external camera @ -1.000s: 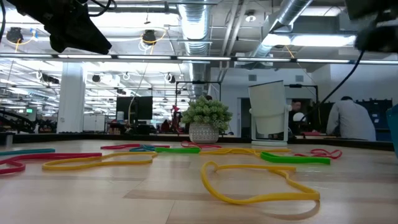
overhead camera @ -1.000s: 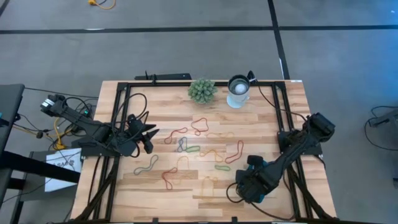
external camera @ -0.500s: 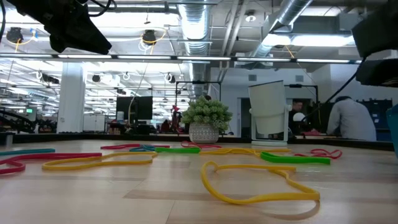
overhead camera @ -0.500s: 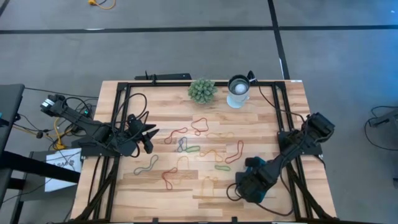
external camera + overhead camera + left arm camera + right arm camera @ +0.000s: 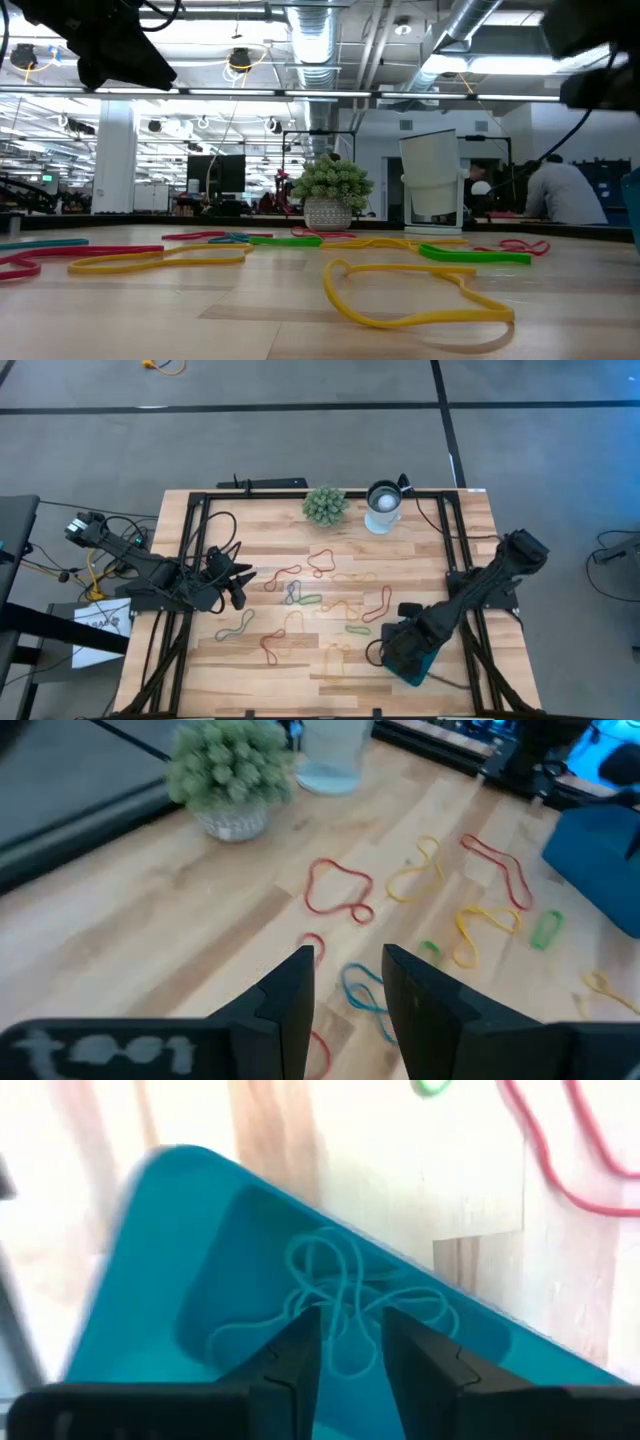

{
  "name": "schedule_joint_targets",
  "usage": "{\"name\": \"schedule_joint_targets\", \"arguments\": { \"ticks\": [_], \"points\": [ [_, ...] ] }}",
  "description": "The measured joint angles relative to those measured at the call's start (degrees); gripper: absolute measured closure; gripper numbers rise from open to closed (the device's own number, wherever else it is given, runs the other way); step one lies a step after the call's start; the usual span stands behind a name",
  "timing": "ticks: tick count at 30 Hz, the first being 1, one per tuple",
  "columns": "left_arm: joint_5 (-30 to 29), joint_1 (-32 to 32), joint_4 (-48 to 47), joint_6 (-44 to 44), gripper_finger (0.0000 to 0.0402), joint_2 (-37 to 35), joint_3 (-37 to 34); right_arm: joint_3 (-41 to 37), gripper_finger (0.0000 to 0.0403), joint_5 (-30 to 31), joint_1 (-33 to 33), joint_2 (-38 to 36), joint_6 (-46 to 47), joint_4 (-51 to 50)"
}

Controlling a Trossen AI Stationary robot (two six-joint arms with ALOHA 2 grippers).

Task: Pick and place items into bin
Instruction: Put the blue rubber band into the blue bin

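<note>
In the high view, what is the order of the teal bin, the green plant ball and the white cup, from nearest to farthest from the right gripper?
1. The teal bin: directly under the right gripper, at the table's near right.
2. The white cup: at the far edge, right of centre.
3. The green plant ball: at the far edge, left of the cup, slightly farther.

You see the right gripper [image 5: 348, 1342], fingers [image 5: 296, 1350] slightly parted, over the teal bin [image 5: 180, 1270]; a blue band [image 5: 340, 1295] lies inside.

Thin floppy rubber-band loops [image 5: 322, 563] in several colours lie scattered mid-surface, one tangled inside the shallow teal rectangular tray [image 5: 150, 1260] near right.
</note>
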Motion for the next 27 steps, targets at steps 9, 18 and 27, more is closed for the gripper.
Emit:
{"name": "schedule_joint_targets", "arguments": {
  "ticks": [9, 18, 27],
  "points": [
    [6.90, 0.00, -5.23, -7.45, 0.0293, 1.02, 0.04, 0.00, 0.0301, 19.62, 0.01, -14.26, -5.18, 5.30],
    [29.35, -0.78, -7.42, -15.66, 0.0293, 14.18, 0.04, 0.04, 0.0301, 36.15, -2.95, -16.82, -16.64, 15.01],
    [33.75, -3.66, -7.31, -21.21, 0.0293, 29.04, 0.02, 0.04, 0.0300, 36.09, -5.27, -16.78, -17.11, 15.13]
  ]
}}
